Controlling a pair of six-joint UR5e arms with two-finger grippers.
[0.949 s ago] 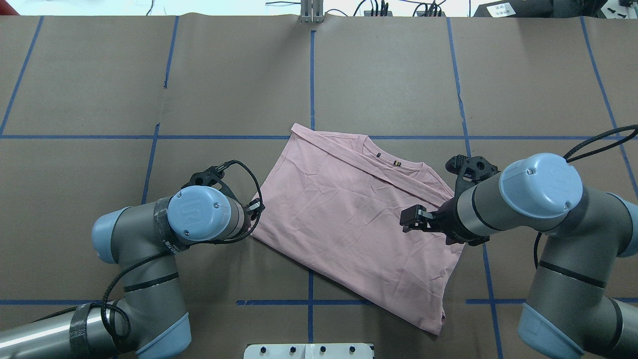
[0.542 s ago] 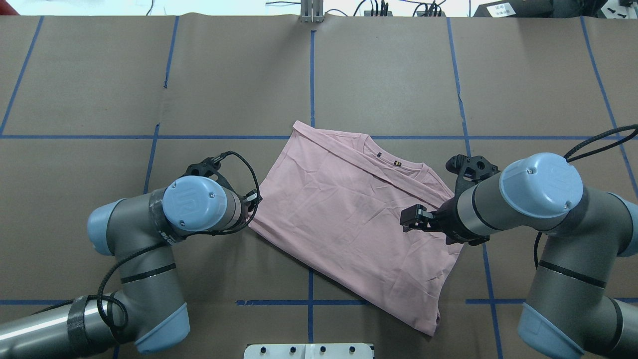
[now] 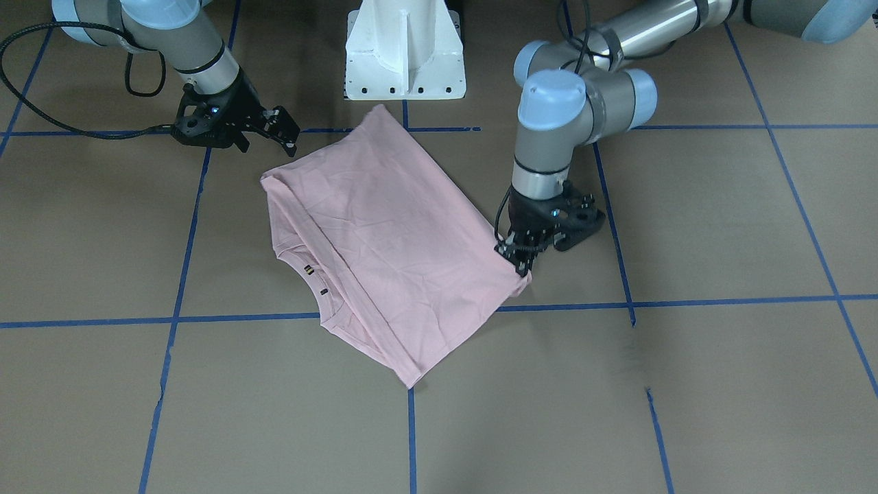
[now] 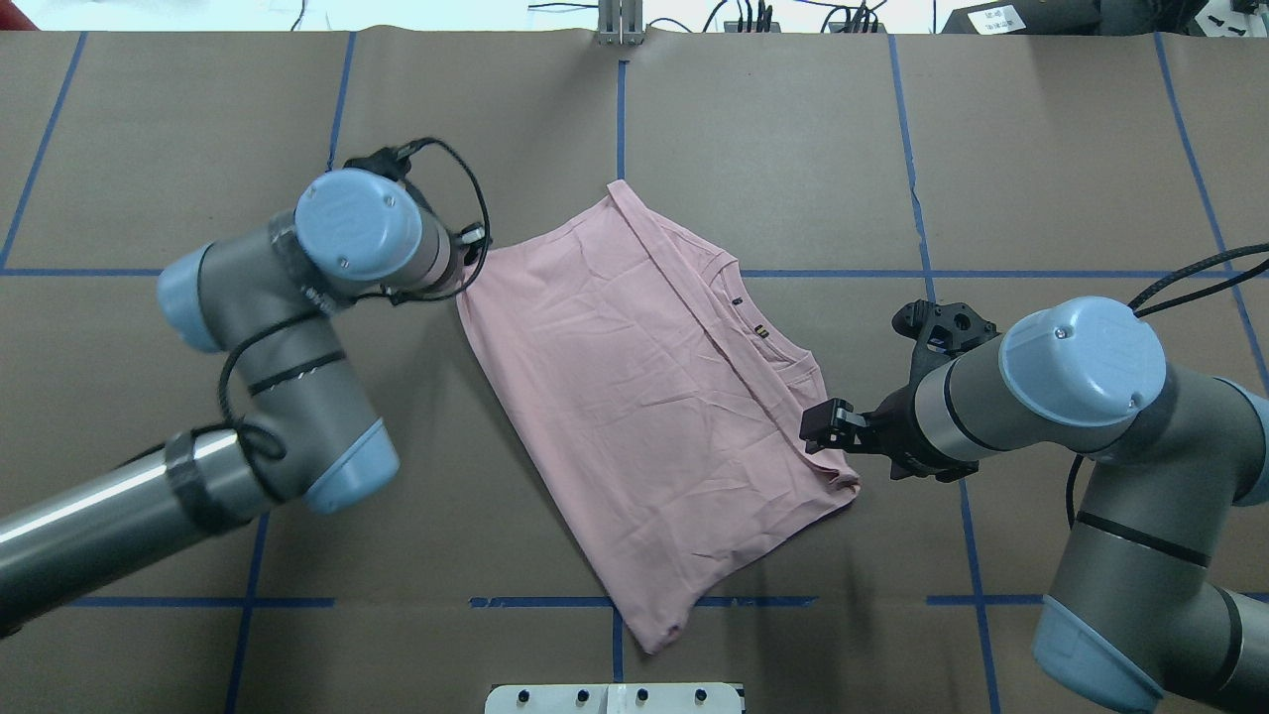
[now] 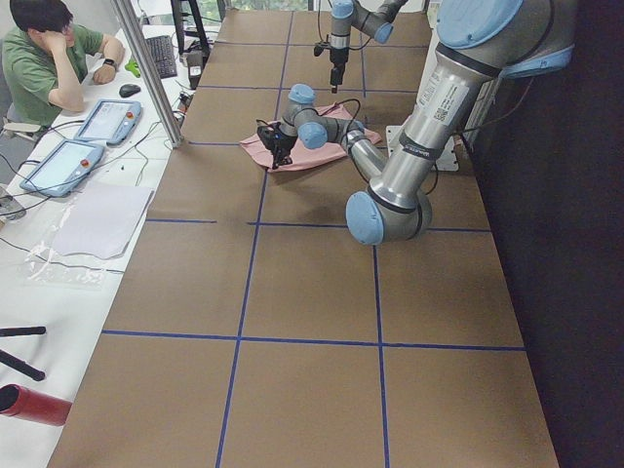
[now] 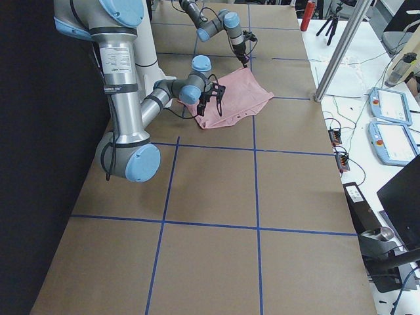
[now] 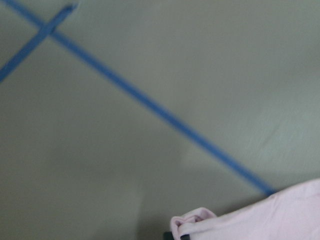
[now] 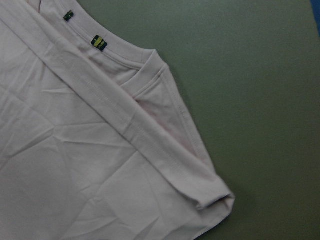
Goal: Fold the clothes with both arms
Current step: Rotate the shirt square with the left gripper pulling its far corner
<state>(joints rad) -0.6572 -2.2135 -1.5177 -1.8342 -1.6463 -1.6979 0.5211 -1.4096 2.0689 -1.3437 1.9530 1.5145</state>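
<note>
- The shirt (image 4: 644, 397) is judged partly folded. Its sides appear to be turned in, so that a long, roughly rectangular slab is formed.
- A doubled layer is seen along the right edge, where one fold line runs past the collar (image 8: 150, 60).
- At least one cross fold, bringing one short end onto the other, is judged to be left, along with squaring to the desk (image 4: 793, 149).
- The shirt is laid slantwise near the middle of the desk, from a far-left corner down to a near point close to the robot's base.
- Only plain pale pink cloth is shown on top, and no print is seen. Light creases are spread over it, and two small tags (image 8: 98, 42) are visible inside the collar.
- The left gripper (image 3: 519, 261) is set at the shirt's far-left corner. In its wrist view a small bunch of pink cloth is pinched at the bottom edge, so it is judged closed on that corner.
- The right gripper (image 4: 828, 428) is held at the right edge, just near of the collar. Its fingers are spread apart and nothing is held.
</note>
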